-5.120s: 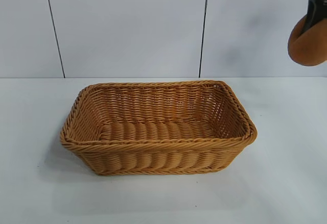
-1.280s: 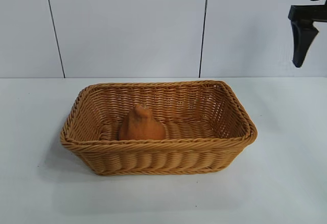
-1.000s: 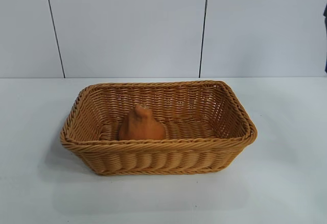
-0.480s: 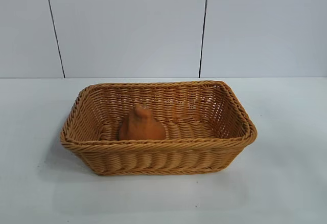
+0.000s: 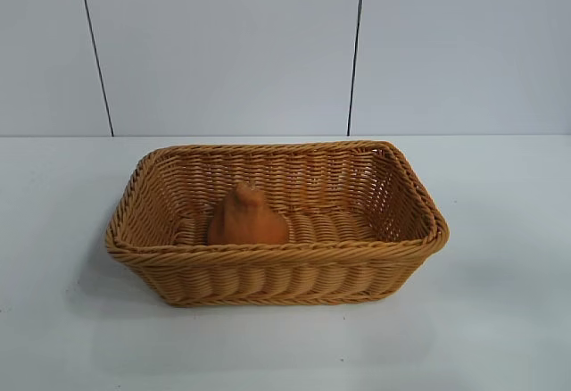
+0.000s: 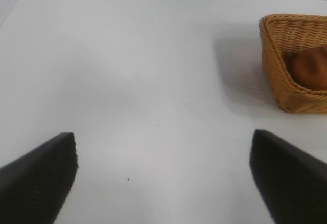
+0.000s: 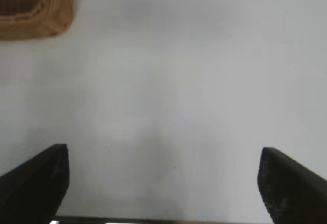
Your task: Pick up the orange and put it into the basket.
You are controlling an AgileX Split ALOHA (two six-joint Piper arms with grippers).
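The basket [image 5: 277, 270] stands on the counter [image 5: 500, 320], near its middle, long side toward the exterior camera. The orange [image 5: 247, 217] sits inside the basket, on its floor, left of centre and close to the near wall, knob upward. Behind the counter rises a panelled wall [image 5: 223, 43]. Both grippers hang over bare counter, each to its own side of the basket.

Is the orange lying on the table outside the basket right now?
No, the orange sits inside the wicker basket, left of its middle, with its knob pointing up.
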